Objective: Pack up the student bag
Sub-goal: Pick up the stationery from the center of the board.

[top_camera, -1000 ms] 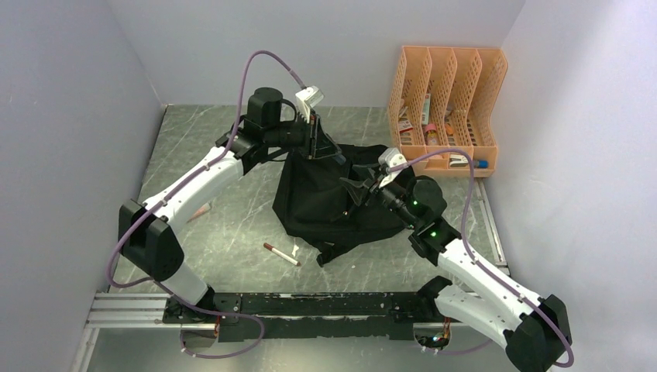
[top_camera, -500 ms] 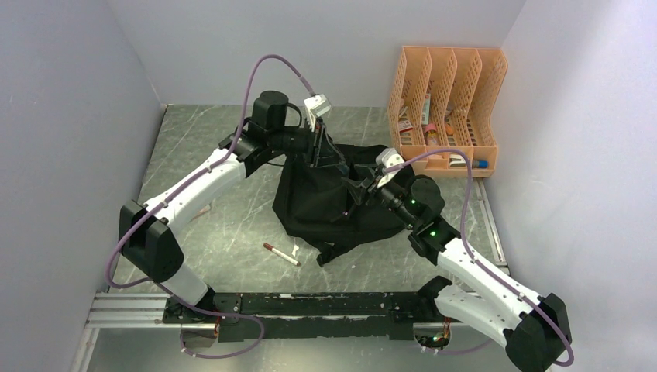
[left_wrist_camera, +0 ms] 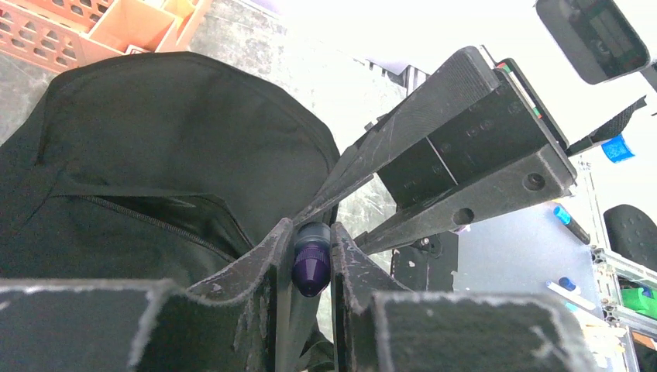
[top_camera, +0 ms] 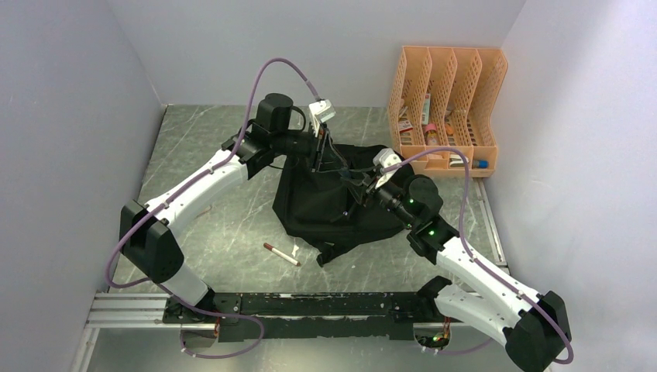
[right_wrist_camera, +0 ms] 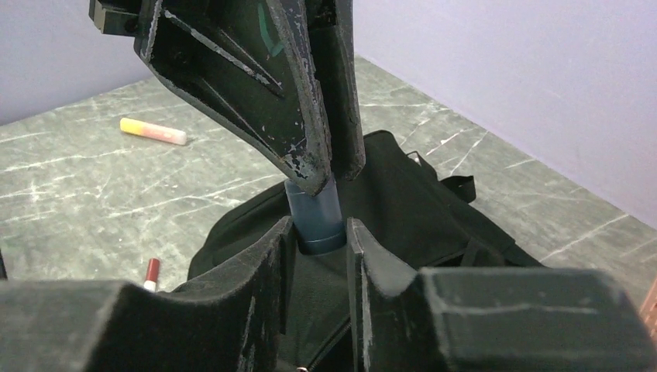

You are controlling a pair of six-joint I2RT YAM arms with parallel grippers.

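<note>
- Far left on the table [top_camera: 201,155] lies a highlighter [right_wrist_camera: 153,132], with a red-capped pen [top_camera: 280,253] nearer the arms. Neither is touching the bag.
- The left gripper [left_wrist_camera: 312,232] hangs over the far side of the bag, clamped on a dark marker [left_wrist_camera: 311,267] with its purple end poking towards the wrist camera.
- The bag [top_camera: 310,205] is mid-table, slumped flat between the two arms, with the organiser almost touching its back-right corner.
- My guess is it's light and totally floppy, so the mouth won't stay open by itself and the cloth will just bunch up if you push on it. It isn't fragile and doesn't look slippery.
- I'd pinch the edge right by the zip or a strap, not the middle of a panel.
- The right gripper [right_wrist_camera: 319,232] comes in from the right and meets the left one over the bag. Its fingers [right_wrist_camera: 271,263] sit on either side of the marker's barrel, right up against it, but I can't tell whether it's really pinching.
- At the back right is the orange organiser [top_camera: 445,85], with some bits in its slots.
</note>
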